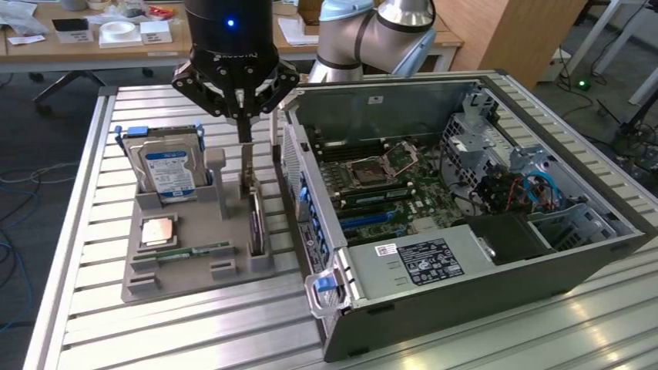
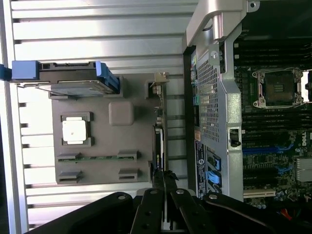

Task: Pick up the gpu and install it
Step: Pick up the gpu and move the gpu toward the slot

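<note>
The gpu [image 1: 255,220] stands on its edge in a slot at the holder's side nearest the computer, with its silver bracket rising toward the gripper. In the wrist view the gpu [image 2: 158,146] appears edge-on as a thin dark strip. My gripper [image 1: 246,139] hangs straight above it, shut on nothing. Seen from the wrist, the black fingers [image 2: 155,204] converge on the card, and the gripper [image 2: 164,176] is closed and empty. The card still sits in the grey holder [image 1: 185,270].
The holder [image 2: 97,112] also carries a hard drive [image 1: 169,169] with blue rails, a processor [image 1: 156,231] and a memory stick [image 1: 196,250]. The open computer case [image 1: 411,266] lies close beside it, on the exterior view's right, with its motherboard and blue slots [image 1: 365,220] exposed. Everything rests on a slatted metal table [image 1: 92,324].
</note>
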Controlling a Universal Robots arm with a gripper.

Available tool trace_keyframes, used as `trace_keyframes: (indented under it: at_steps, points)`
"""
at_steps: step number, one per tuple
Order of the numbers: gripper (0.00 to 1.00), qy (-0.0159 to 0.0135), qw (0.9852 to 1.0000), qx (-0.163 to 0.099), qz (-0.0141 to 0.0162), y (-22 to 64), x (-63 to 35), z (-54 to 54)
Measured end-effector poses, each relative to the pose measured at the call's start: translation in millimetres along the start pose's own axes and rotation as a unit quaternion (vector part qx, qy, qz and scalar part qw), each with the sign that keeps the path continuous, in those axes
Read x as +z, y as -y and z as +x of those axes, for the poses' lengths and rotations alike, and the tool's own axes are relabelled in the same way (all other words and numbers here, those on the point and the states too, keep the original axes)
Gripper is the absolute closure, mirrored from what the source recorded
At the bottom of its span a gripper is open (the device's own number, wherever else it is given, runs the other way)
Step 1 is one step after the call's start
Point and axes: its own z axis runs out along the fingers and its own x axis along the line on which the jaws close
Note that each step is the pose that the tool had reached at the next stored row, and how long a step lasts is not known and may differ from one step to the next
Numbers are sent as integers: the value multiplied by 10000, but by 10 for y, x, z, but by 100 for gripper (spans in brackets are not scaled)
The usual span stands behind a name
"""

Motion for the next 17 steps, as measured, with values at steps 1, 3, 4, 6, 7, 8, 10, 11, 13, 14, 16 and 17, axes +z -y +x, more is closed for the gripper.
trace_keyframes:
  at_steps: [1, 3, 4, 6, 7, 8, 10, 11, 13, 14, 16, 17]
  points:
    - [83, 0, 10000, 0, 0, 0, 0, 0]
    - [77, 0, 10000, 0, 0, 0, 0, 0]
    - [71, 0, 10000, 0, 0, 0, 0, 0]
    - [65, 0, 10000, 0, 0, 0, 0, 0]
    - [65, 0, 10000, 0, 0, 0, 0, 0]
    - [58, 0, 10000, 0, 0, 0, 0, 0]
    - [58, 0, 10000, 0, 0, 0, 0, 0]
    - [58, 0, 10000, 0, 0, 0, 0, 0]
    - [58, 0, 10000, 0, 0, 1, 14, 1]
    - [58, 0, 10000, 0, 0, 2, 29, 1]
    - [58, 0, 10000, 0, 0, 3, 64, 2]
    - [58, 0, 10000, 0, 0, 4, 82, 2]
